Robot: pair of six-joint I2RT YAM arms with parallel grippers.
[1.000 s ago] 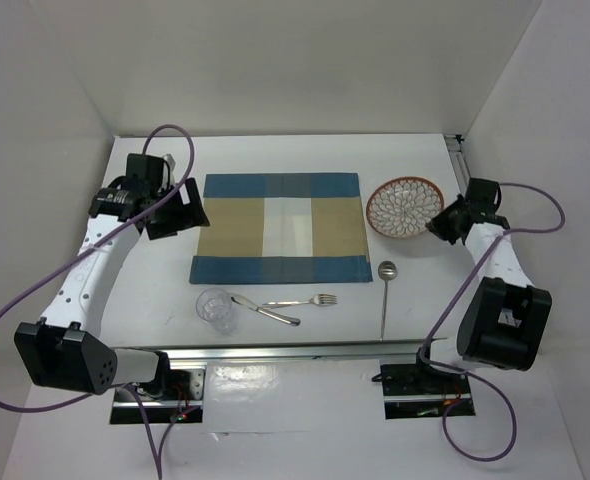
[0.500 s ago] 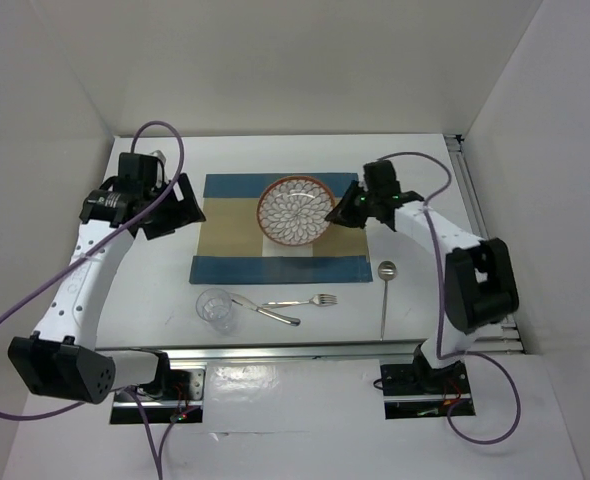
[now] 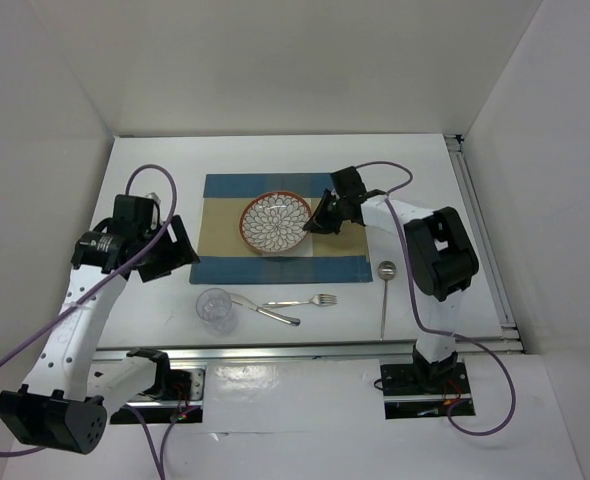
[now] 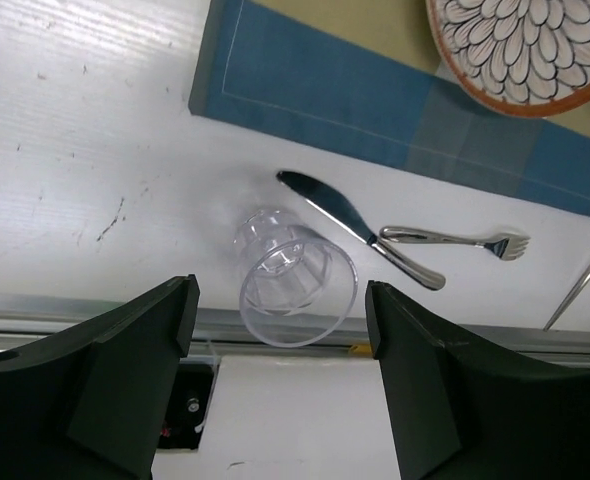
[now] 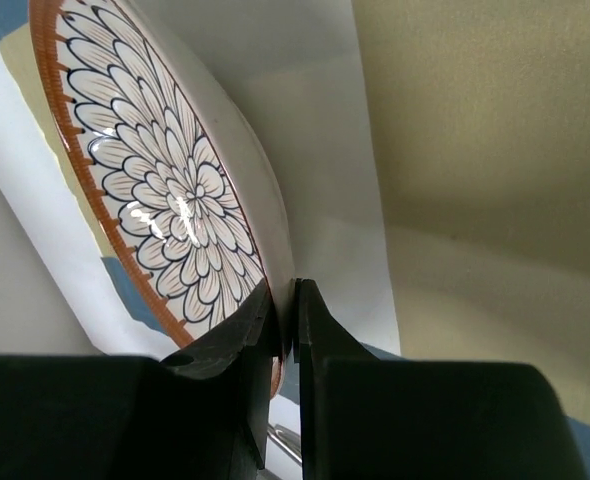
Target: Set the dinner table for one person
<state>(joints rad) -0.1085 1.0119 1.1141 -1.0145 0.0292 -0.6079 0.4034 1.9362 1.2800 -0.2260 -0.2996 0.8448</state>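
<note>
The white dinner table (image 3: 155,155) carries a blue-and-tan striped placemat (image 3: 325,225). My right gripper (image 3: 313,224) is shut on the rim of the flower-patterned plate (image 3: 275,223), which sits over the middle of the placemat; the right wrist view shows the plate (image 5: 165,190) pinched between its fingers (image 5: 265,330). My left gripper (image 3: 180,250) is open and empty, left of the placemat. In the left wrist view it (image 4: 280,330) hangs above the clear glass (image 4: 295,280). The glass (image 3: 216,308), knife (image 3: 265,311), fork (image 3: 301,300) and spoon (image 3: 385,292) lie near the front edge.
A silver rail (image 3: 305,350) runs along the table's near edge, and another down the right side (image 3: 480,235). White walls enclose the table on the left, back and right. The knife (image 4: 360,225) and fork (image 4: 455,238) lie just right of the glass.
My right gripper carried the plate from the table's right side leftward onto the middle of the placemat. My left gripper moved down toward the near edge, closer to the glass.
</note>
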